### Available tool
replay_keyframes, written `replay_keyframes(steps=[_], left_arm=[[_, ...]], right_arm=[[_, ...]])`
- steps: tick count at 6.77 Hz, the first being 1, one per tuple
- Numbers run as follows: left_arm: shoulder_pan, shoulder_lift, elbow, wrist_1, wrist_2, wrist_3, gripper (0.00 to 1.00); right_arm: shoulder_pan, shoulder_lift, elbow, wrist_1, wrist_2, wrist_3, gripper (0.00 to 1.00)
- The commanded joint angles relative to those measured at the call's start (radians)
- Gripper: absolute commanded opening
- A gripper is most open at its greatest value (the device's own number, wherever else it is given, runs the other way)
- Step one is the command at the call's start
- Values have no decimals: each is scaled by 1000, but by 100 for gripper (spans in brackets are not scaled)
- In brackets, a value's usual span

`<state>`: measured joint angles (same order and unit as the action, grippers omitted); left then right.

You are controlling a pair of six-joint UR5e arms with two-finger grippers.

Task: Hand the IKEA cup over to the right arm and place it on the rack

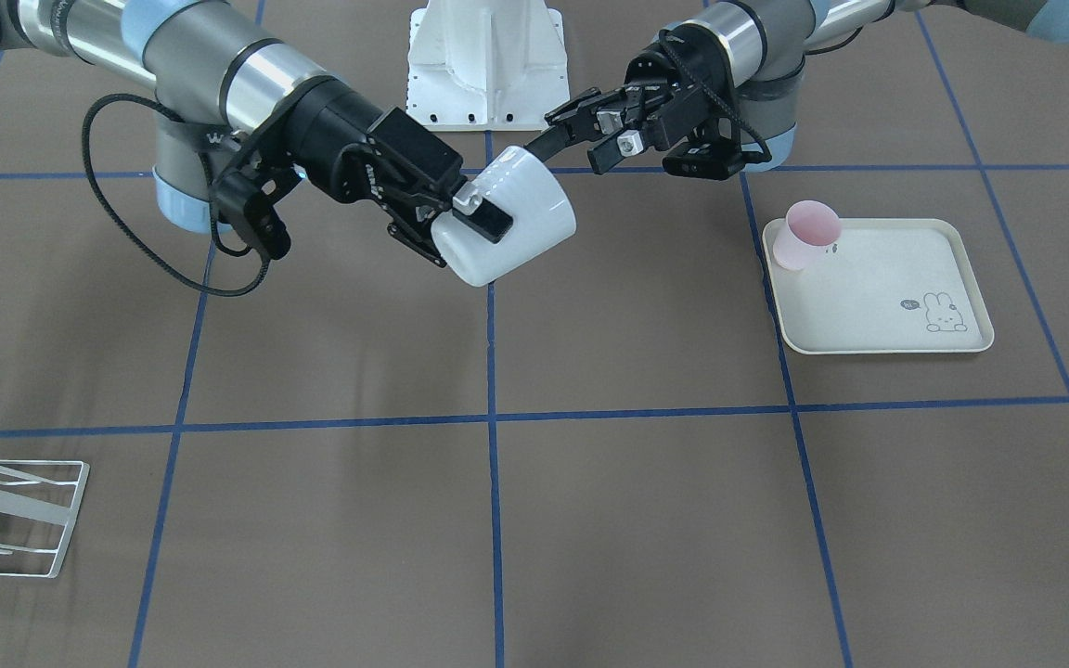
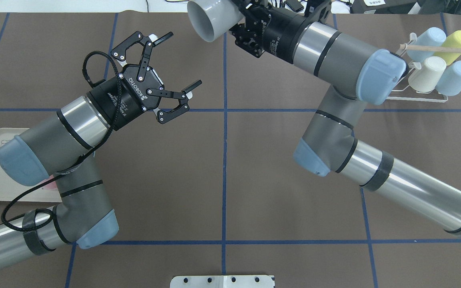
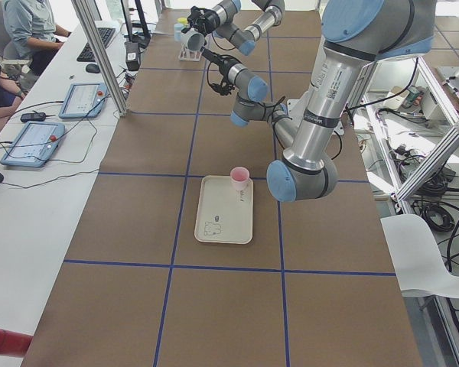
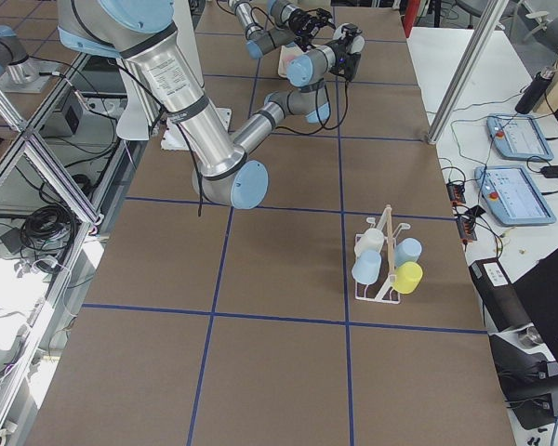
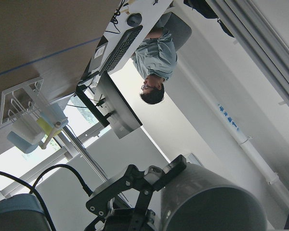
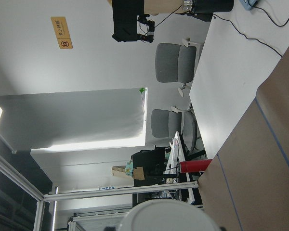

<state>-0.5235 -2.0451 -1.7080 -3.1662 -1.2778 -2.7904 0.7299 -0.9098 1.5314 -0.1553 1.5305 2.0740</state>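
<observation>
Overhead exterior view makes the split pretty clear. The right gripper (image 2: 243, 25) is clamped on the white IKEA cup (image 2: 210, 20), which is held up in the air near the table's middle line, lying sideways with its mouth open toward the robot's left. The left gripper (image 2: 182, 60) has its fingers spread wide and holds nothing.

My read is that the hand-over itself is basically done. The cup is sideways because that lets each arm come at it from an opposite end. The right fingers seem to pinch the wall near the closed end, which I'd guess leaves the mouth free to go over a prong of the rack (image 2: 418, 94).

The rack sits well off to the robot's right with four cups on it, so there's a decent swing left.

As for view differences, exterior front-facing shows one right finger lying flat on the cup's outside. It also makes the left gripper's upper finger look like it touches the rim, while overhead shows a gap there — can't say for sure. Front also shows the cream tray (image 1: 878, 278) with a pink cup (image 1: 808, 232) at its corner, where overhead the left arm covers most of that. And front only catches the rack's edge.
</observation>
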Motion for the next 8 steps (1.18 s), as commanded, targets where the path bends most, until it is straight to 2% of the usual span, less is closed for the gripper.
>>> replay_keyframes(steps=[1,3,5,7,8], left_arm=[[-1,75,-54,5,-8,104,100],[-4,233,-184,64,-95,312,100],[-21,266,-287,333,-136,493,100],[-23,307,-388,631,-175,755,100],[-24,374,-415,665,-192,857,100]], right_arm=[[119,-91,1,-1,115,-111,0],[176,-171,1,-18,120,-237,0],[206,-260,21,-109,114,-450,0],[253,-357,22,-195,88,-724,0],[256,-388,22,-235,33,-830,0]])
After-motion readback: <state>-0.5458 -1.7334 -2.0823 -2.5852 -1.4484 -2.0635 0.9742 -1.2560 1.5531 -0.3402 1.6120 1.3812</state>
